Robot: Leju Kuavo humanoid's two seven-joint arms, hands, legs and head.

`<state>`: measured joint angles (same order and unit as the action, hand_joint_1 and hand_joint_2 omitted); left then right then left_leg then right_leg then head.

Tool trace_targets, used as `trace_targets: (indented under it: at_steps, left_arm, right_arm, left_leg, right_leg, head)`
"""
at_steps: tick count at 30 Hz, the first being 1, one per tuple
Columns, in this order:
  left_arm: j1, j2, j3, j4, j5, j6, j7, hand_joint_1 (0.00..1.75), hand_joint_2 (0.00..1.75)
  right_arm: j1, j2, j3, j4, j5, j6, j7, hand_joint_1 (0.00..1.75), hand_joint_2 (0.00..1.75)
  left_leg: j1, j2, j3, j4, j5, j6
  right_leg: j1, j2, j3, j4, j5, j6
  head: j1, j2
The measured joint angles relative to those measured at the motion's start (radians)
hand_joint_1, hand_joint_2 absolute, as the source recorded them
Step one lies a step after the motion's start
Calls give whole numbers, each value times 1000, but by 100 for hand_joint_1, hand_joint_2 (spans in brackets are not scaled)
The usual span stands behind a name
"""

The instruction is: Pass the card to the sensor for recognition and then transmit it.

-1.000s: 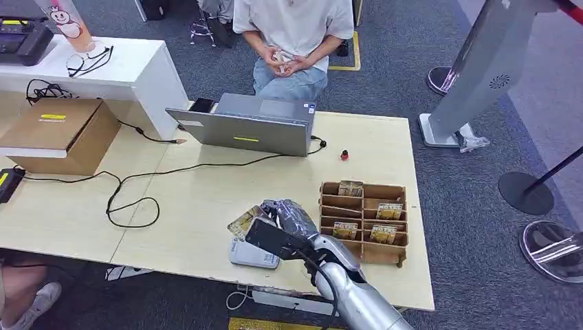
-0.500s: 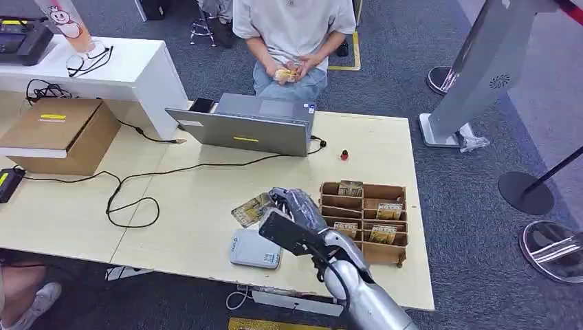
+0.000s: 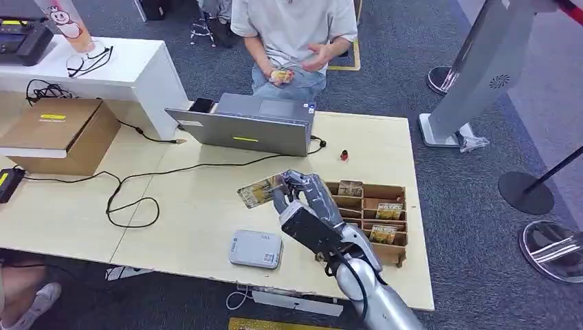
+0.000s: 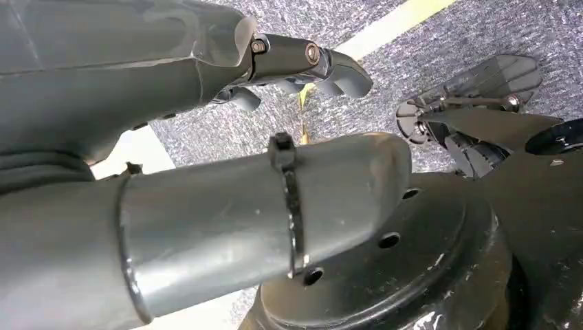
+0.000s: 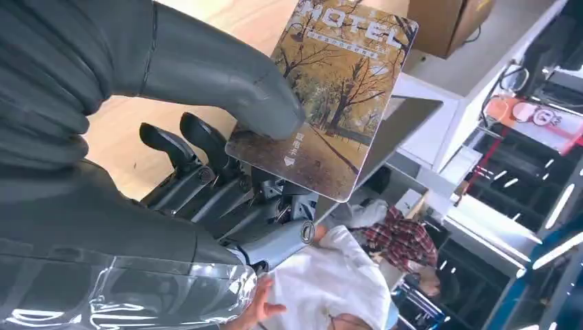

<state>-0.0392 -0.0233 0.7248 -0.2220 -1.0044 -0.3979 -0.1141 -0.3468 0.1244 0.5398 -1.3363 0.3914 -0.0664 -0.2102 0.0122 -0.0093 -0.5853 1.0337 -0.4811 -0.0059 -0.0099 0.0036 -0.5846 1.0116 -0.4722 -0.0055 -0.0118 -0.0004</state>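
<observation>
- The card (image 3: 260, 192) is held by the right hand (image 3: 306, 196) above the wooden table (image 3: 206, 206), just off the ten o'clock side of that hand in the head view.
- In the right wrist view, the card (image 5: 330, 89) is seen pinned between the thick grey thumb (image 5: 227, 82) on its printed face and the darker fingers (image 5: 206, 155) behind it; an autumn-tree picture and the word "MOTEL" are printed on it.
- The card is held clear of the table surface, tilted, with one long edge raised.
- The sensor (image 3: 256, 249), a flat grey pad with rounded corners, is seen lying on the table near its front edge, at about seven o'clock from the right hand and apart from the card.
- A wooden card rack (image 3: 368, 218) is placed at three o'clock from the right hand, just beside it; several cards stand in its compartments.
- An open grey laptop (image 3: 251, 125) is set at twelve o'clock from the card, near the far table edge.
- A person (image 3: 295, 34) is seated beyond the laptop, with something small and orange held in one hand.
- The left hand (image 4: 302, 65) is seen in its wrist view above grey carpet; nothing is held in it, its fingers being partly curled, and whether it counts as apart or together cannot be told.
</observation>
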Motion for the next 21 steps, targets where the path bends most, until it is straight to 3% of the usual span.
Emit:
trace_targets:
  at_steps: [4, 13, 21]
  left_arm:
    - [0, 0, 0, 0, 0, 0, 0, 0, 0]
    - [-5, 0, -2, 0, -14, 0, 10, 0, 0]
    - [-10, -5, -3, 0, -14, 3, 18, 0, 0]
  right_arm:
    - [2, -3, -2, -17, 0, -1, -1, 175, 175]
    - [6, -4, -27, -40, 7, -88, -15, 175, 175]
    - [-38, 2, -48, -9, 104, -221, -5, 175, 175]
  left_leg:
    - [0, 0, 0, 0, 0, 0]
    - [0, 0, 0, 0, 0, 0]
    - [0, 0, 0, 0, 0, 0]
  right_leg:
    - [0, 0, 0, 0, 0, 0]
    - [0, 0, 0, 0, 0, 0]
    - [0, 0, 0, 0, 0, 0]
  head:
    - [0, 0]
    - [0, 0]
    - [0, 0]
